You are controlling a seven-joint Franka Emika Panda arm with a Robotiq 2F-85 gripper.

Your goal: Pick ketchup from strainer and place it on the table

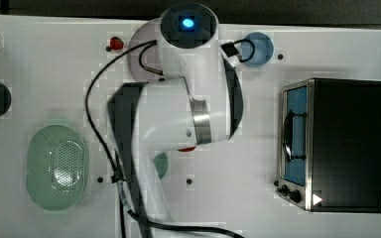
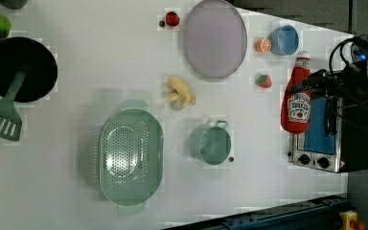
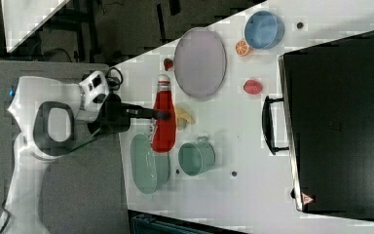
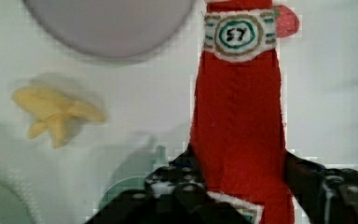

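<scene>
Your black two-fingered claw [image 3: 163, 116] is clamped on the soft red ketchup bottle with white cap [image 3: 164, 122], held clear of the pale green perforated oval plastic strainer [image 3: 148, 163] well off to its left, above the white table [image 3: 253, 161].

Three high views share the table [image 2: 76, 72]; wrist view close.

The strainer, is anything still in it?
Empty. The strainer shows only its bare holed bottom in the left view. The ketchup is out, gripped by the hand.
</scene>
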